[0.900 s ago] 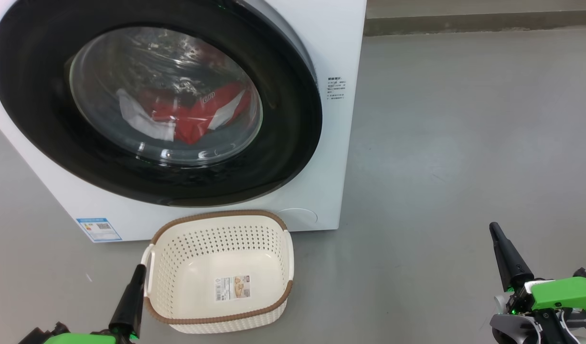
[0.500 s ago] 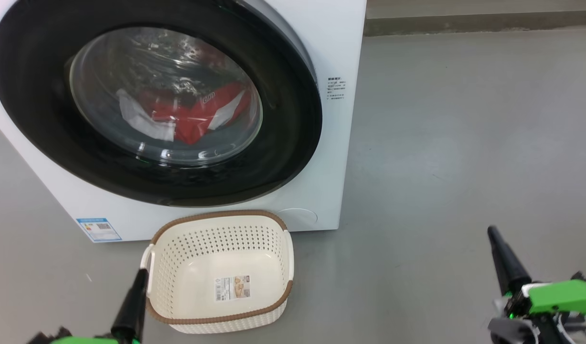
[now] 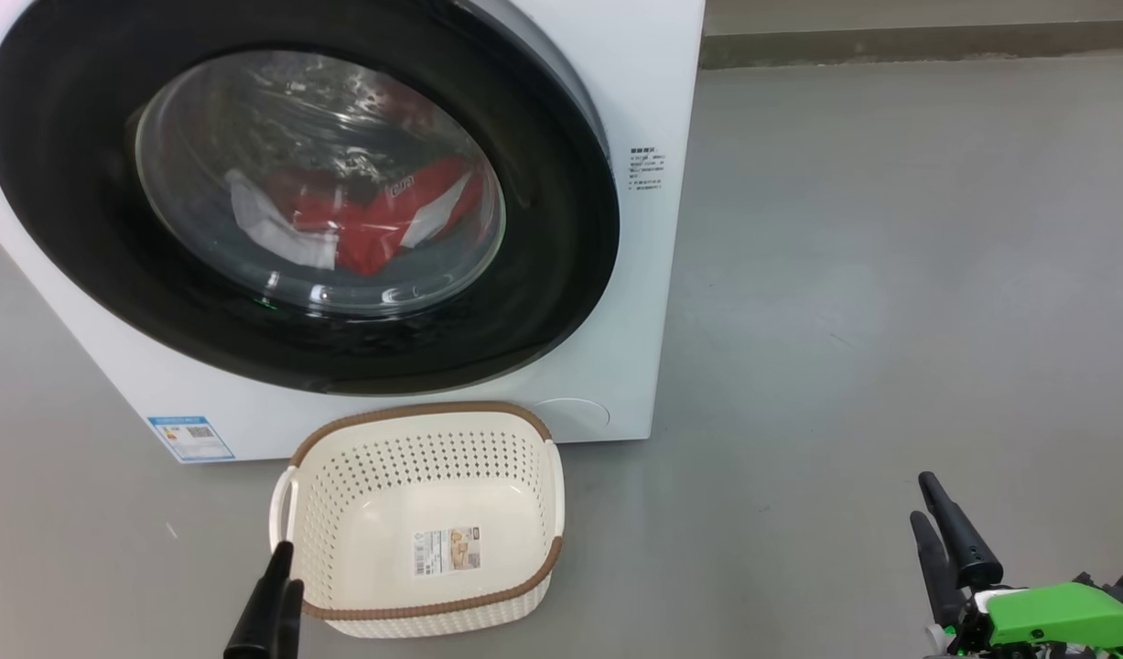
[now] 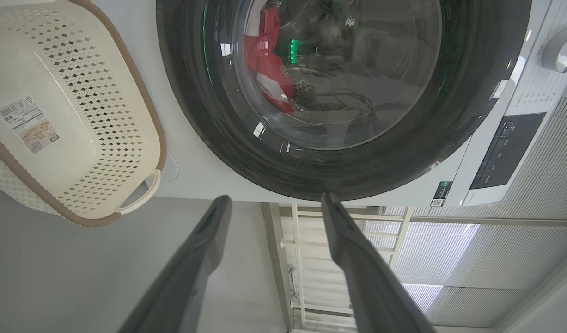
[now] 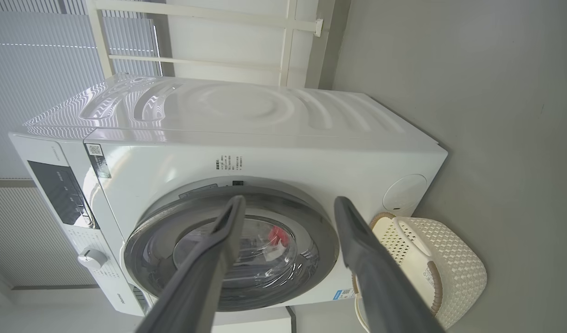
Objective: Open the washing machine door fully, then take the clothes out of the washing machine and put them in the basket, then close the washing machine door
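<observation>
Large round washing machine door (image 3: 286,119), glossy black rim and bulging clear glass: appears slightly ajar on the big white front-loading washing machine (image 3: 643,91), not yet fully opened. Red clothes with white panels (image 3: 369,229) lie low in the drum behind the glass.

Small cream perforated basket with a brown rim (image 3: 415,410) stands on the grey floor (image 3: 845,275) just below the door, probably so garments drop straight in.

Left claw (image 4: 276,199) and right claw (image 3: 922,497) hang low, jaws wide and empty, well apart from the door.

Door (image 3: 67,210) slightly ajar on washer (image 3: 657,82) w/ red clothes (image 3: 369,224) inside; basket (image 3: 387,458) in front.
</observation>
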